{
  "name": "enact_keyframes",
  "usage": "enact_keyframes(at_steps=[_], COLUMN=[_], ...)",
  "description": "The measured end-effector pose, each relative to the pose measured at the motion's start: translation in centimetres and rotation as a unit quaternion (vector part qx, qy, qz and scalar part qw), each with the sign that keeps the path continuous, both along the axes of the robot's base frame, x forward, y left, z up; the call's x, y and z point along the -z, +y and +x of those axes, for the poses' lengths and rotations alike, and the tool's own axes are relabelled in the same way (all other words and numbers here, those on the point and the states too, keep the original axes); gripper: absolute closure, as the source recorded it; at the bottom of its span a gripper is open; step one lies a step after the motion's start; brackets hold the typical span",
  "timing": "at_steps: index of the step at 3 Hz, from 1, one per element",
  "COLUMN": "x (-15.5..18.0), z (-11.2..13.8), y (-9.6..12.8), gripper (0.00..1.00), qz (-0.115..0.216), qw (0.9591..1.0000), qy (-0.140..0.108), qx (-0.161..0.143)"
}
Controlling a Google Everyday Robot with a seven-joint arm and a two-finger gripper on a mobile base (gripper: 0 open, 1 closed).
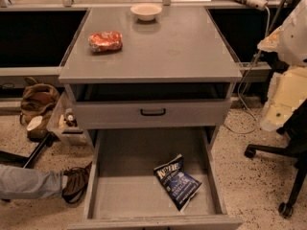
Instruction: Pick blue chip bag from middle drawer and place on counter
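Note:
The blue chip bag (176, 180) lies flat on the floor of the middle drawer (124, 186), toward its right front, with one corner turned toward the front wall. The drawer is pulled fully out below the cabinet. The counter (163, 51) is the grey top of the cabinet, above and behind the drawer. My gripper shows at the upper right in this view.
An orange-red snack bag (105, 41) and a white bowl (146, 11) sit on the counter. A drawer front with a black handle (153, 112) stands slightly open above. A person's leg and shoe (72, 182) lie at left. A chair base (283, 176) stands at right.

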State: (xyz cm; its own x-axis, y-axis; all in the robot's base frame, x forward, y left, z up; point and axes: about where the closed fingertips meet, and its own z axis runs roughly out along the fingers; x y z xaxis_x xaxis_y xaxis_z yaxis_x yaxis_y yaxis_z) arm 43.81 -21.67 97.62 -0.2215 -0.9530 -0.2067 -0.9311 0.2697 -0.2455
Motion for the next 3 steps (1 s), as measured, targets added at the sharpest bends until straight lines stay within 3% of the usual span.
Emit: enact_keyframes(at_steps=[2, 3], x=[1.3, 4.6], z=[-0.3, -1.4], y=[-0.5, -1.3], gripper=[0.00, 0.00], qz=[0.002, 0.014], qw=[1.0000, 0.9998], qy=[0.001, 0.003], qx=[0.006, 0.017])
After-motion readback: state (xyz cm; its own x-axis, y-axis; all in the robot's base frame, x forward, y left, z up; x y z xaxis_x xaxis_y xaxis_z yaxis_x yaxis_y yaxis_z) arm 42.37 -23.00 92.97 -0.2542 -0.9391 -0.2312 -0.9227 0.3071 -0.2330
